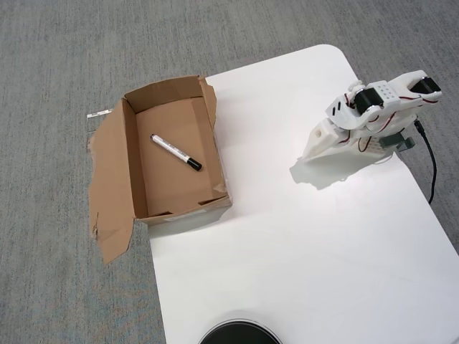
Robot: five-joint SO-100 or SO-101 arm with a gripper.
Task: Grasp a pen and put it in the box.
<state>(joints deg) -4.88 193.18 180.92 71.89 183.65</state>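
Note:
The pen (175, 152), white with a black cap, lies diagonally on the floor of the brown cardboard box (176, 190) in the overhead view, cap toward the lower right. The box sits at the left edge of the white table (287, 244), with a torn flap spread over the carpet to its left. My gripper (310, 152) rests far to the right of the box, folded back with the white arm (373, 107). Its jaws look closed together, with nothing between them.
Grey carpet surrounds the table. A black cable (431, 165) runs down the table's right side behind the arm. A dark round object (239, 334) pokes in at the bottom edge.

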